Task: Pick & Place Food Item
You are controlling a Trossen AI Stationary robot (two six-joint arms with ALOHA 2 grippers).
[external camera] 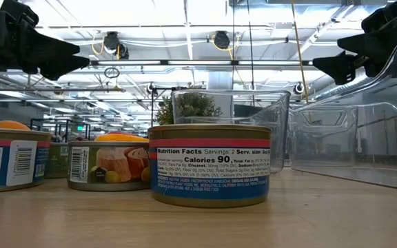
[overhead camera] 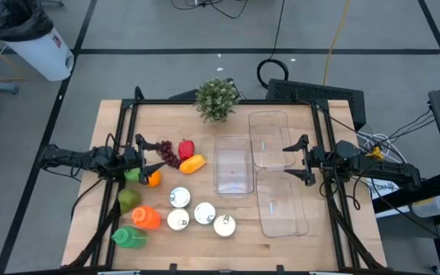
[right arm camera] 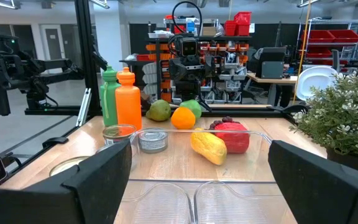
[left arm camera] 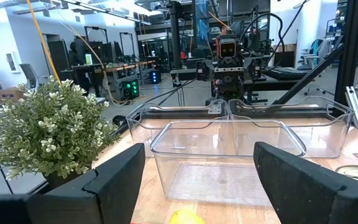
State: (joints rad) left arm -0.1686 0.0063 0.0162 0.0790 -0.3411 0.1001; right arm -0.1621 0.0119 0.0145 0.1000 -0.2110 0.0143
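The left gripper [overhead camera: 150,155] is held above the left part of the table [overhead camera: 228,244], its fingers spread apart and nothing between them. The food items are gathered right around it. Just ahead of its fingertips lie the bunch of dark grapes [overhead camera: 168,152], the red pepper [overhead camera: 186,148] and the yellow pepper [overhead camera: 193,163], the last being seen at the lower edge of the left wrist view between the two fingers [left arm camera: 114,180]. Just behind the fingertips an orange [overhead camera: 153,180] and a green fruit [overhead camera: 132,175] are found. Beside the gripper, toward the table's near edge, a pear [overhead camera: 129,198], an orange bottle [overhead camera: 147,218] and a green bottle [overhead camera: 129,237] are laid, with four tins [overhead camera: 202,215] grouped next to them.

Farther ahead of the left gripper, past the peppers, a clear plastic container [overhead camera: 233,165] is placed at the table's middle, and a small potted plant [overhead camera: 217,98] is set at the far edge.

The right gripper [overhead camera: 299,160] is held over the right part of the table, fingers wide apart and empty. Below and around its fingertips two more clear containers [overhead camera: 281,202] are placed, one to each side. The food items lie well ahead of it, beyond the middle container, as seen in the right wrist view.
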